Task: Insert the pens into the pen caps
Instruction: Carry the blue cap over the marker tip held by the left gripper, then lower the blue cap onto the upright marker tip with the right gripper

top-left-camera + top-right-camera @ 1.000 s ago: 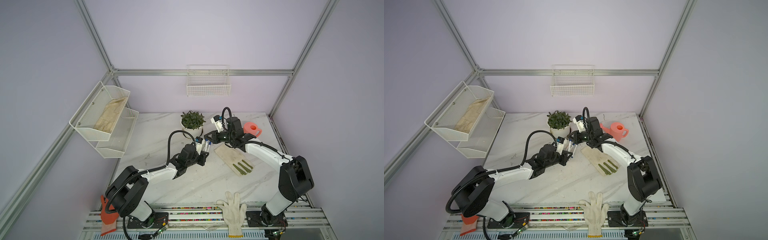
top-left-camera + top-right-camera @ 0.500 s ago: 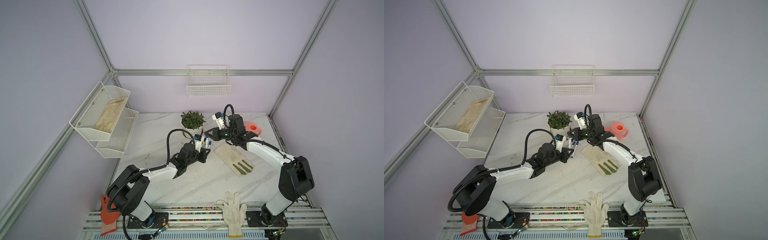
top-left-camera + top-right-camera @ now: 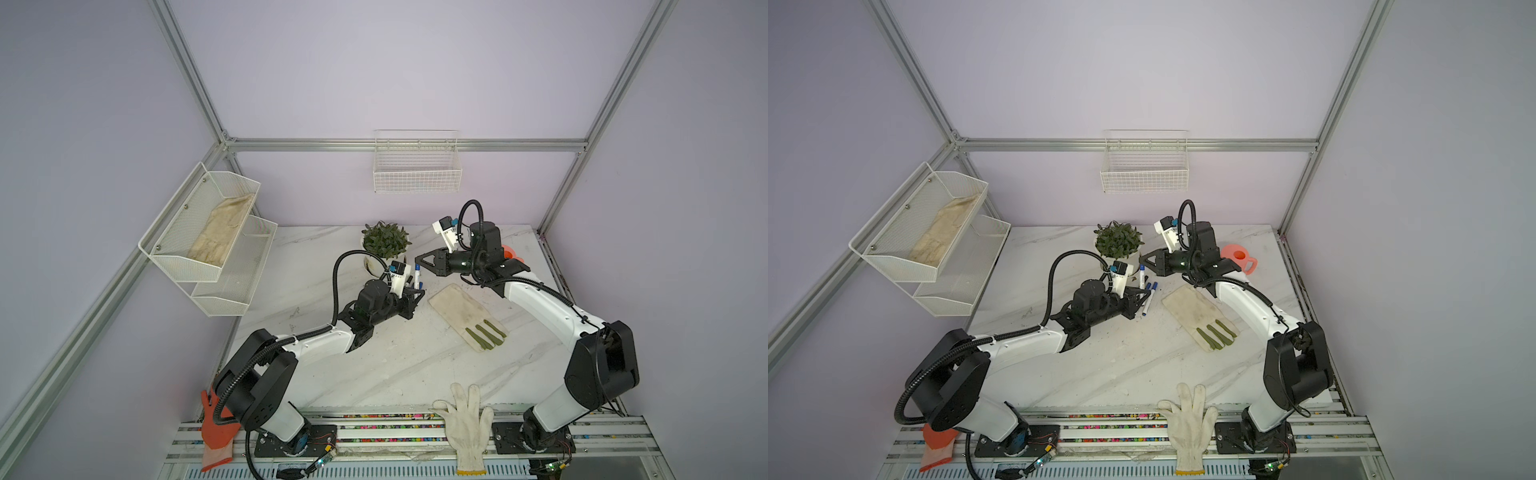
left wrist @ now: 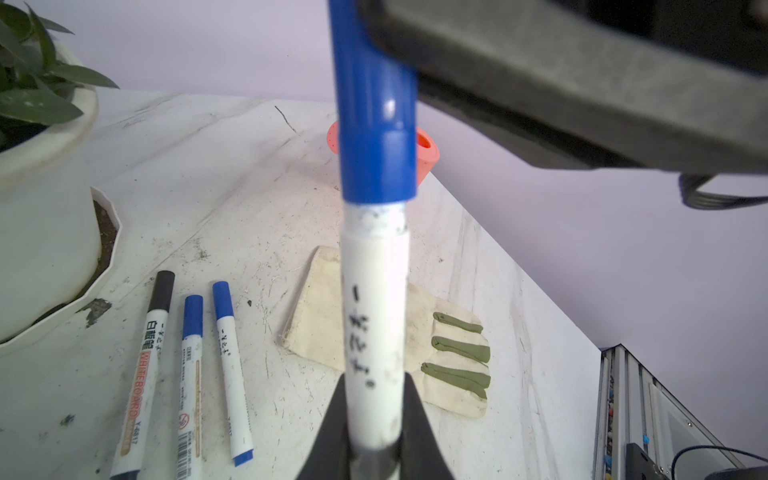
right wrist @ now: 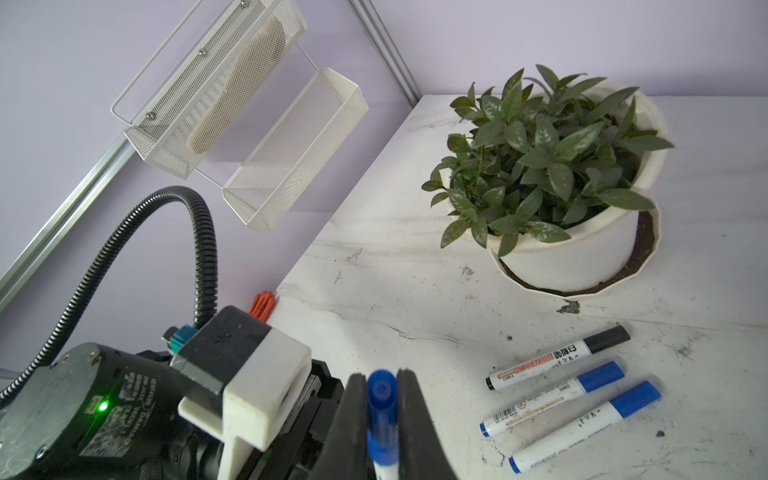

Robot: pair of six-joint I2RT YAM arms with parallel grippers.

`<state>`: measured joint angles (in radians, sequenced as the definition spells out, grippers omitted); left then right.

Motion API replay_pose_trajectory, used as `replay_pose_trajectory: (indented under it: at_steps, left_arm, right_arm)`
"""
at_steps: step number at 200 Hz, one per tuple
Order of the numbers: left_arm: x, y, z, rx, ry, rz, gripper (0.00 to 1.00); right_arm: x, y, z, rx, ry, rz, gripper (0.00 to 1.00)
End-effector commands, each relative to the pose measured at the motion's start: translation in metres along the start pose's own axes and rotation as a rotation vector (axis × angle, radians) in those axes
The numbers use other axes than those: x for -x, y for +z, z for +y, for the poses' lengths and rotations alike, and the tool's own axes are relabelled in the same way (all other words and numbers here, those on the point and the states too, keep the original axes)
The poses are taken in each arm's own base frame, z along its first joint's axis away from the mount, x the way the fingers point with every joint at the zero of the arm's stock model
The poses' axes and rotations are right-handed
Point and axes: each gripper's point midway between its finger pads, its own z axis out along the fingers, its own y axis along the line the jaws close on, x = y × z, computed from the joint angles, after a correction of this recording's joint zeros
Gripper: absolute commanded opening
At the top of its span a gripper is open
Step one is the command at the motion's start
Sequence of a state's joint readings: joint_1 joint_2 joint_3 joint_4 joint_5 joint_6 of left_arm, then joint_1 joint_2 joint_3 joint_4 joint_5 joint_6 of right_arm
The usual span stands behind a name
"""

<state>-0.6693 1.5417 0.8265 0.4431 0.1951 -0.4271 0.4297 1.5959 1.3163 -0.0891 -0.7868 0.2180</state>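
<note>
My left gripper (image 4: 374, 386) is shut on the lower barrel of a white pen (image 4: 374, 316) and holds it upright above the table. A blue pen cap (image 4: 376, 137) sits over its tip, with a narrow band of white neck showing below it. My right gripper (image 5: 382, 376) is shut on that pen cap (image 5: 382, 399) from the right. In both top views the two grippers (image 3: 417, 293) (image 3: 419, 262) meet at this pen (image 3: 1142, 277), right of the plant. Three capped pens lie side by side on the table: one black-capped (image 5: 557, 357) and two blue-capped (image 5: 552, 395) (image 5: 582, 424).
A potted plant (image 3: 384, 241) stands just behind the grippers. A beige glove with green fingers (image 3: 465, 318) lies to their right, and an orange watering can (image 3: 1239, 257) behind the right arm. A white glove (image 3: 463, 419) drapes over the front edge. A wire shelf (image 3: 208, 241) hangs at the left.
Both grippers have risen together with the upright pen. Both grips are unchanged.
</note>
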Motion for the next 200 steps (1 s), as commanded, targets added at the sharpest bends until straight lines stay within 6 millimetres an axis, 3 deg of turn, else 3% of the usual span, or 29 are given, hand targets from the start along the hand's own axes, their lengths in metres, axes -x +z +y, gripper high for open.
replay_pose_trajectory:
  at_steps: [1,61,122,144,153,170,200]
  left_arm:
    - [0.105,-0.008,0.007,0.084,0.087,-0.287,0.00]
    - [0.119,-0.015,0.013,0.159,0.176,-0.332,0.00]
    - [0.117,-0.008,0.013,0.172,0.223,-0.345,0.00]
    - [0.102,-0.002,0.016,0.174,0.248,-0.307,0.00]
    - [0.094,0.001,0.016,0.172,0.245,-0.291,0.00]
    - [0.078,0.006,0.015,0.164,0.248,-0.257,0.00]
    - [0.055,0.011,0.010,0.153,0.248,-0.210,0.00]
  right_arm:
    - [-0.045,-0.001,0.021,0.079,0.064,0.179,0.00]
    - [-0.050,0.003,0.020,0.049,0.023,0.196,0.00]
    - [-0.031,0.000,0.023,0.013,-0.032,0.144,0.00]
    - [-0.012,-0.004,0.023,-0.029,-0.058,0.080,0.28]
    - [-0.003,-0.007,0.022,-0.055,-0.080,0.048,0.35]
    - [0.011,-0.012,0.021,-0.097,-0.105,-0.006,0.42]
    - [0.028,-0.019,0.025,-0.129,-0.134,-0.069,0.45]
